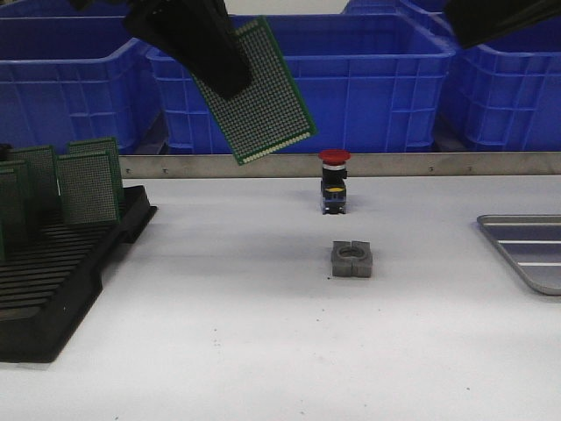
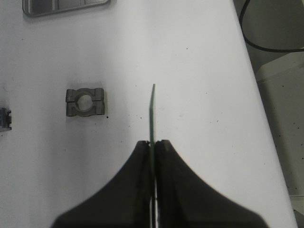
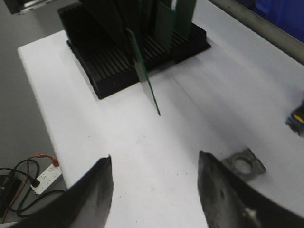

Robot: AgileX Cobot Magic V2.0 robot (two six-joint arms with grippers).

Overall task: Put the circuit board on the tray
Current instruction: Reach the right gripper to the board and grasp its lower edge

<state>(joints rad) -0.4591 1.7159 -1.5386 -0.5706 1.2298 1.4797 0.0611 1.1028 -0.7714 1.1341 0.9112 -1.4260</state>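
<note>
My left gripper (image 1: pixel 230 81) is shut on a green perforated circuit board (image 1: pixel 267 101) and holds it tilted, high above the table's middle. In the left wrist view the board (image 2: pixel 152 114) shows edge-on between the closed fingers (image 2: pixel 140 156). The silver-grey tray (image 1: pixel 530 248) lies at the right edge of the table; a corner of it shows in the left wrist view (image 2: pixel 66 6). My right gripper (image 3: pixel 154 161) is open and empty, high at the upper right of the front view. In the right wrist view it looks at the held board (image 3: pixel 147 83).
A black slotted rack (image 1: pixel 61 263) with several upright green boards stands at the left. A grey metal clamp block (image 1: pixel 352 260) and a red-capped push button (image 1: pixel 334 180) sit mid-table. Blue plastic bins (image 1: pixel 368 79) line the back behind a metal rail.
</note>
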